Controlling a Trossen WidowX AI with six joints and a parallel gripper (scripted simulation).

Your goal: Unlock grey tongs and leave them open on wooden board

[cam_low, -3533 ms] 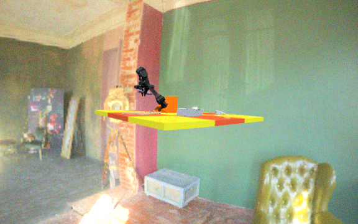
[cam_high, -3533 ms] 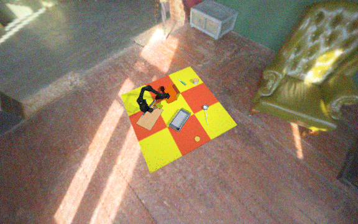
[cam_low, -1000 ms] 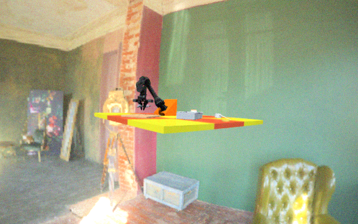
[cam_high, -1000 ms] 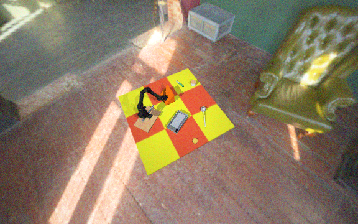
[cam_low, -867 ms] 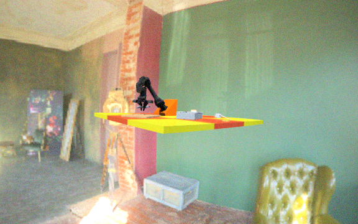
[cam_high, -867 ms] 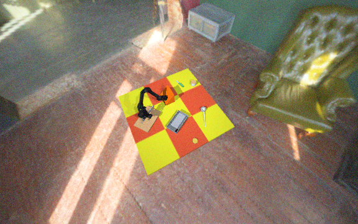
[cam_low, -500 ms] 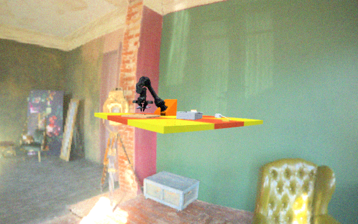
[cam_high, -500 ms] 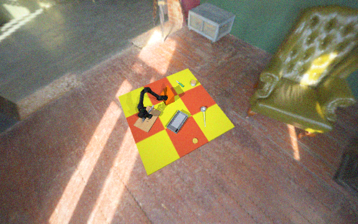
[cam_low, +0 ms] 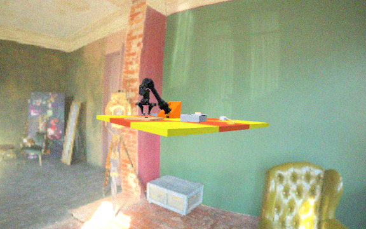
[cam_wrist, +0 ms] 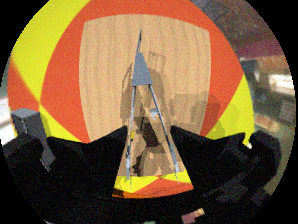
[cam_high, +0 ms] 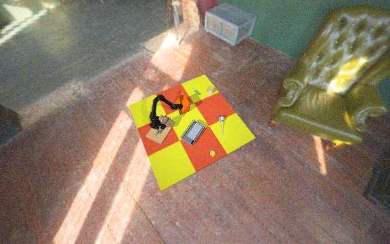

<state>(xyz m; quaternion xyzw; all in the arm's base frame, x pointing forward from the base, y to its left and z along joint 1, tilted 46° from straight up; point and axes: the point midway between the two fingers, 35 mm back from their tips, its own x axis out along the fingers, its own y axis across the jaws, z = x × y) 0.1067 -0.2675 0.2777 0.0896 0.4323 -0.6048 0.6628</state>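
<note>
The grey tongs [cam_wrist: 142, 72] are spread in a narrow V in the wrist view, hinge end at the top, over the wooden board [cam_wrist: 100, 55] [cam_high: 162, 138] [cam_low: 145, 118]. My gripper [cam_wrist: 149, 128] [cam_high: 159, 127] [cam_low: 147, 113] is open around the tongs' two arms. A gap shows between each arm and the finger beside it. The gripper is low over the board, pointing down. The frames do not show clearly whether the tongs lie fully on the board. The grey roasting tin [cam_high: 189, 137] [cam_low: 193, 118] stands beside the board with nothing across it.
An orange upright block [cam_high: 185, 109] [cam_low: 175, 109] stands near the arm's base. A long-handled pale utensil [cam_high: 221, 118] lies beyond the tin, and a small yellow disc [cam_high: 212, 153] lies nearer. A green item [cam_high: 197, 91] and a small pale round object [cam_high: 210, 90] are at the far corner.
</note>
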